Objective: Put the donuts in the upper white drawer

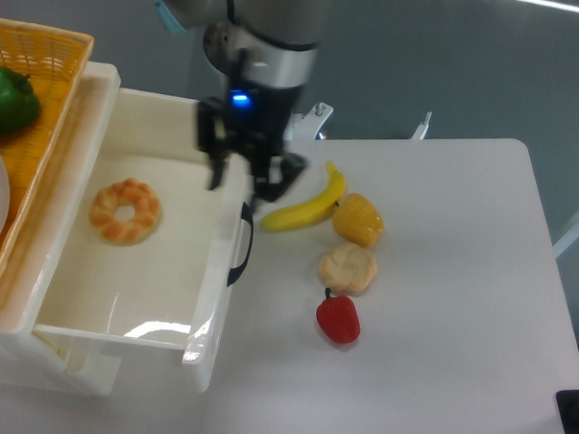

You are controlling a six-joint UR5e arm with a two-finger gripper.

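Note:
A golden-brown donut with pale patches lies flat on the floor of the upper white drawer, towards its back left. The drawer is pulled out, its black handle facing right. My gripper hangs above the drawer's right wall, to the right of the donut and well apart from it. Its fingers are spread open and hold nothing.
On the table right of the drawer lie a banana, a yellow pepper, a pale bun and a red pepper. An orange wicker basket with a green pepper stands at the far left.

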